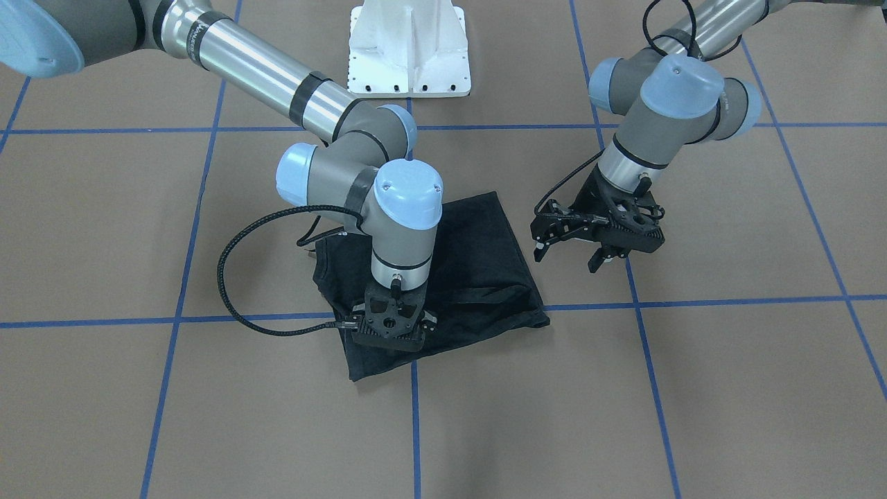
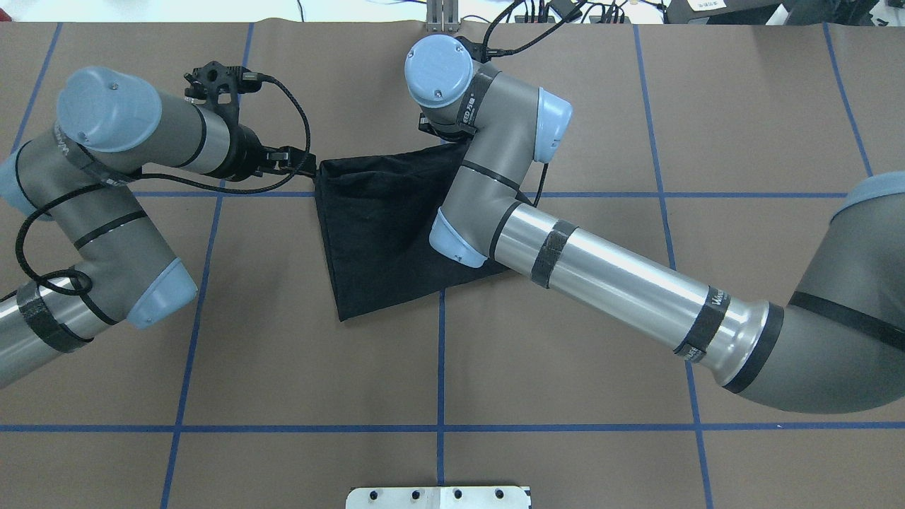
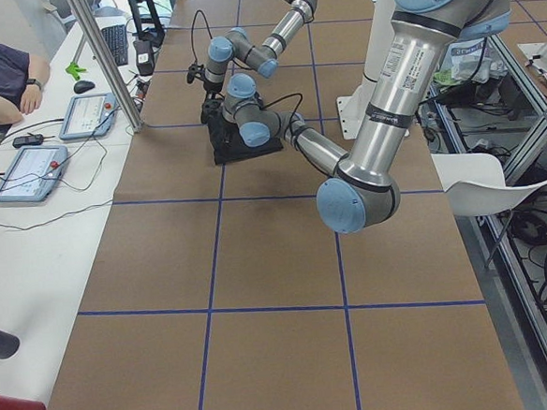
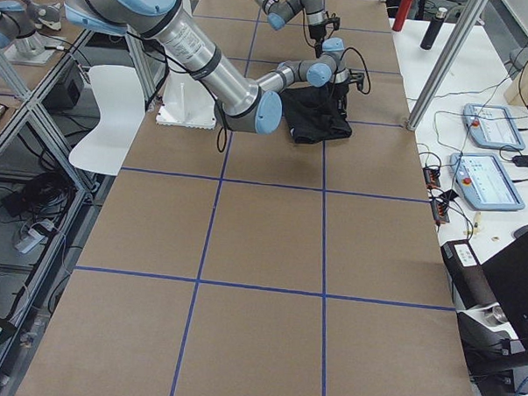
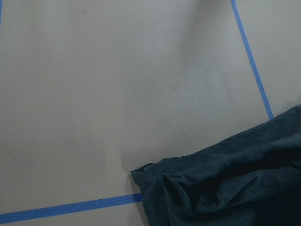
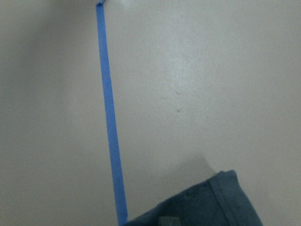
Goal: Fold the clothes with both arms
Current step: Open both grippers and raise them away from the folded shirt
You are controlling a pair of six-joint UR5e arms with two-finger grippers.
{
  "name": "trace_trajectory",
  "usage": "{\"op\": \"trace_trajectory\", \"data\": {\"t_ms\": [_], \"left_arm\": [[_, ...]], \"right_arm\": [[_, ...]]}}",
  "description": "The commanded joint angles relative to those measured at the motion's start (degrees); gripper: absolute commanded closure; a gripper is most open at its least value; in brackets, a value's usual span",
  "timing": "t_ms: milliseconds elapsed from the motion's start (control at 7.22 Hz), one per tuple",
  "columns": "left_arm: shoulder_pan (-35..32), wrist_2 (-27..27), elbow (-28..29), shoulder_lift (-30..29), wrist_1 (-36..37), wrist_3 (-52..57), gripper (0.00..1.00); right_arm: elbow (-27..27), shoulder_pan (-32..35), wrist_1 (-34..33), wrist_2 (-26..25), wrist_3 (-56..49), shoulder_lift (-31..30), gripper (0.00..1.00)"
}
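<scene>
Folded black cotton T-shirt (image 1: 485, 256) lies flat right under the black two-finger right gripper (image 1: 390, 336), which sits on its edge. Can't tell if it's pinching. The black left gripper (image 1: 567, 260) hovers just beside it, spread wide, empty. Looks light and floppy, so I'd grab hems or corners.

black t-shirt (image 3: 237, 152) on the brown table (image 3: 261, 290); near arm's (image 3: 381, 113) wrist over it.

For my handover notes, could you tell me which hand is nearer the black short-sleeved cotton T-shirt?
Right. The right hand is directly over the black cotton T-shirt, at its edge away from the robot; the left hand hangs open beside its corner, off the cloth.
</scene>
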Motion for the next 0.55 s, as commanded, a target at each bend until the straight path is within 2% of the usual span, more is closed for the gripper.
{"op": "trace_trajectory", "data": {"t_ms": [0, 139, 277, 416], "left_arm": [[0.00, -0.03, -0.09, 0.04, 0.00, 0.00, 0.00], [-0.09, -0.29, -0.09, 0.04, 0.00, 0.00, 0.00], [-0.61, -1.86, -0.52, 0.13, 0.52, 0.17, 0.00], [-1.83, -4.40, -1.92, 1.78, 1.75, 1.57, 0.00]], "right_arm": [[-0.64, 1.02, 1.71, 0.52, -1.47, 1.43, 1.00], [-0.55, 1.11, 1.63, 1.14, -3.04, 1.44, 1.00], [-0.03, 1.55, 1.10, 4.89, -5.14, 1.09, 0.94], [0.33, 1.55, 0.49, 7.71, -4.90, -0.05, 0.09]]}}
